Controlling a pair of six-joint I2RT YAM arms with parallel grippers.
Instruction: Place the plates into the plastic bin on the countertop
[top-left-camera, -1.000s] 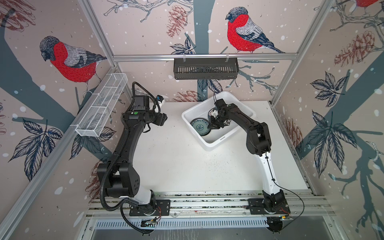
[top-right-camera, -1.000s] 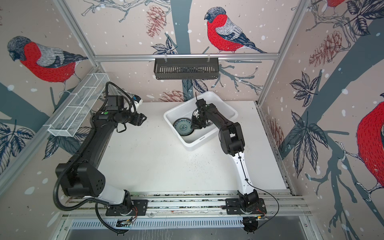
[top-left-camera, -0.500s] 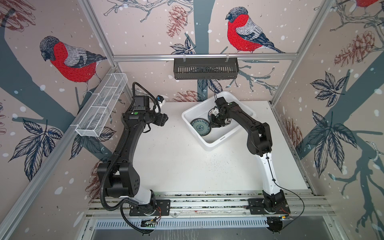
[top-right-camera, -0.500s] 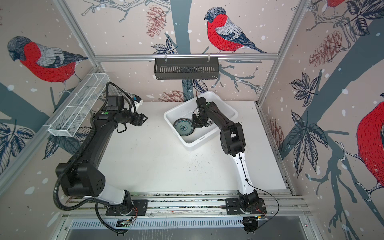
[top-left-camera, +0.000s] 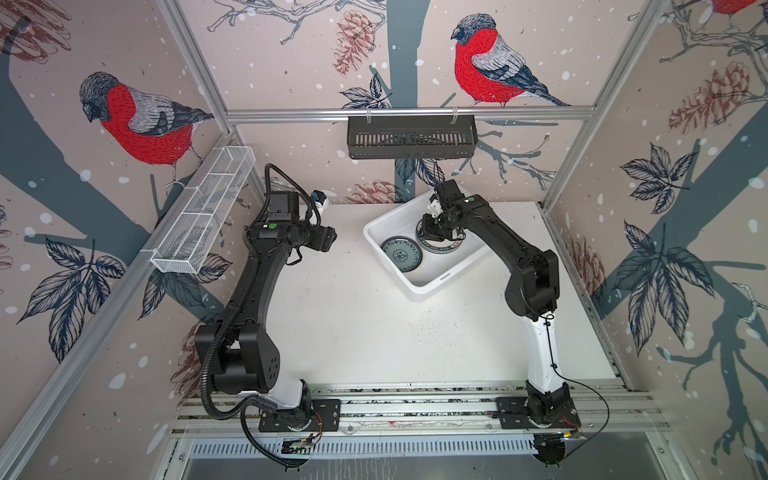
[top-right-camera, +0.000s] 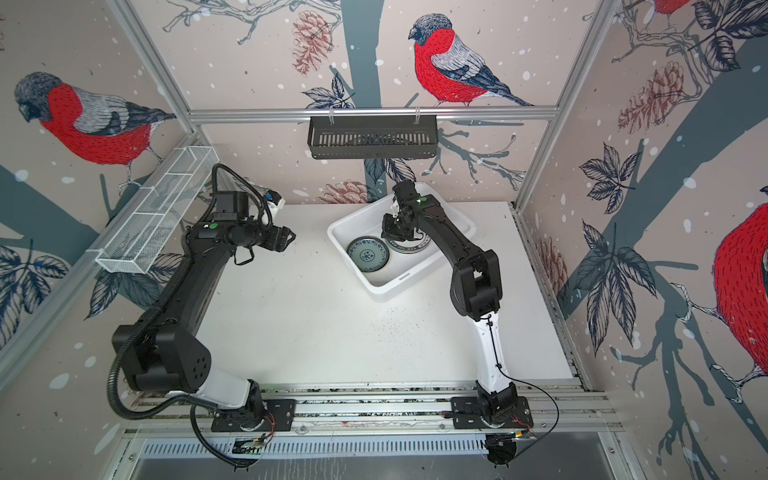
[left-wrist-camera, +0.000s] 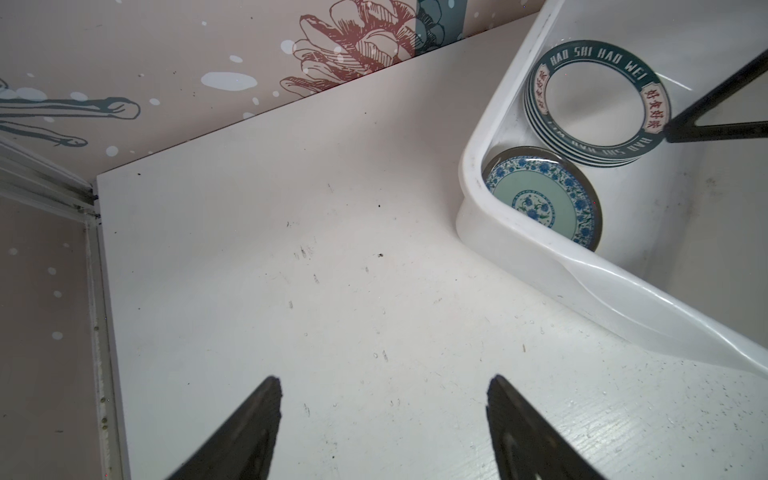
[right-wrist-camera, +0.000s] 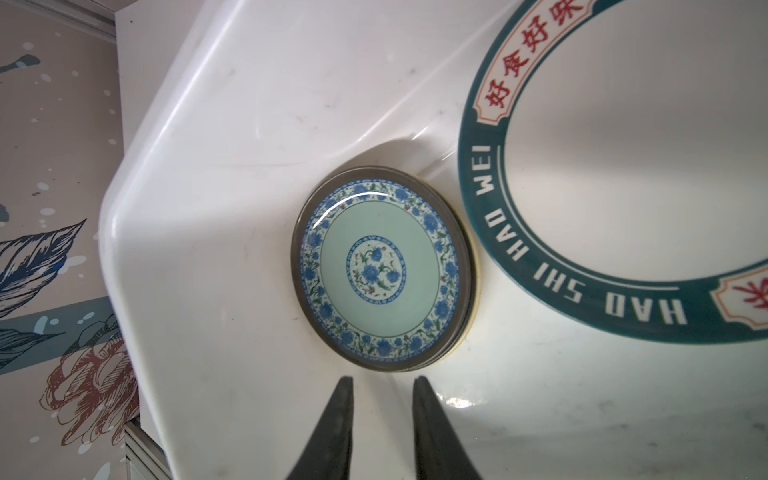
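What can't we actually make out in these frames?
Under the teal plate: only dark and cream edges show in right wrist view; faces covered.
Lettered plate stack: count unclear in left wrist view; cut by frame edge in right wrist view.
Right gripper tips: hidden under its own wrist in both top views.
Plastic bin far corner: behind the right arm, top views.

One plastic bin (top-left-camera: 432, 284), one teal patterned plate (top-left-camera: 402, 254), one lettered-rim plate (left-wrist-camera: 597, 99) showing, one black slotted rack (top-left-camera: 411, 137), one wire mesh tray (top-left-camera: 203, 216).
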